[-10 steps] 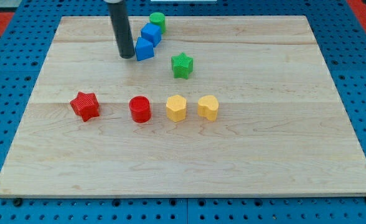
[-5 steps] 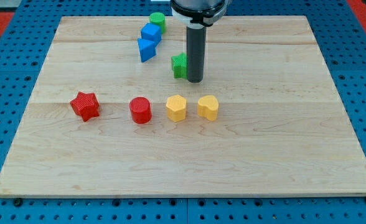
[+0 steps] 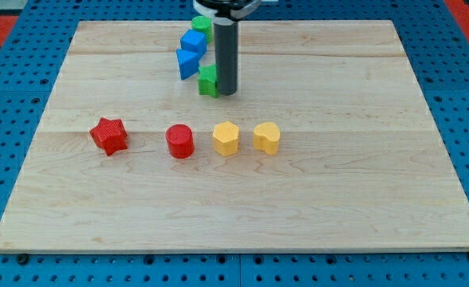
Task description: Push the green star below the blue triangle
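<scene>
- My tip [image 3: 226,92]: bare rod, nothing to grasp with; pressed against green star [image 3: 207,82] from its 3 o'clock
- Green star: at 4 o'clock of blue triangle [image 3: 187,63], just beside it
- Wooden board [image 3: 362,159]: carries all items

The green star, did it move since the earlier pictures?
Yes. The green star slid toward the view's left, closer to the unmoved blue triangle, with my tip on its right.

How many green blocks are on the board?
2. The green star sits just right of the blue triangle, partly hidden behind my tip. Another green block sits at the view's top, above the blue blocks, just left of the rod.
</scene>
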You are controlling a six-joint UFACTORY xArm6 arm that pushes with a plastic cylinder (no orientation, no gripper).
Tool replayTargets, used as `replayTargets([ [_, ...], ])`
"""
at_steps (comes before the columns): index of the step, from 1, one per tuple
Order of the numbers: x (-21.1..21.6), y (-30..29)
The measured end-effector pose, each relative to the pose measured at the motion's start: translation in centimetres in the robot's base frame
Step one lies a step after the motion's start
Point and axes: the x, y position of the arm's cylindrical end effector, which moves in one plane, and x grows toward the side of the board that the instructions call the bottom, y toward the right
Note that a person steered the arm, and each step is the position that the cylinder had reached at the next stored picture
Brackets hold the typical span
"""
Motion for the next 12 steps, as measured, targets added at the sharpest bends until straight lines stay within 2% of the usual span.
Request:
replayTargets([
  [1, -0.7, 2.7],
  [2, -2.6, 2.1],
  [4, 0.8, -3.3],
  [5, 0.8, -3.9],
  [6, 2.5, -2.9],
  [8, 1.6, 6.7],
  [12, 1.5, 8.9],
])
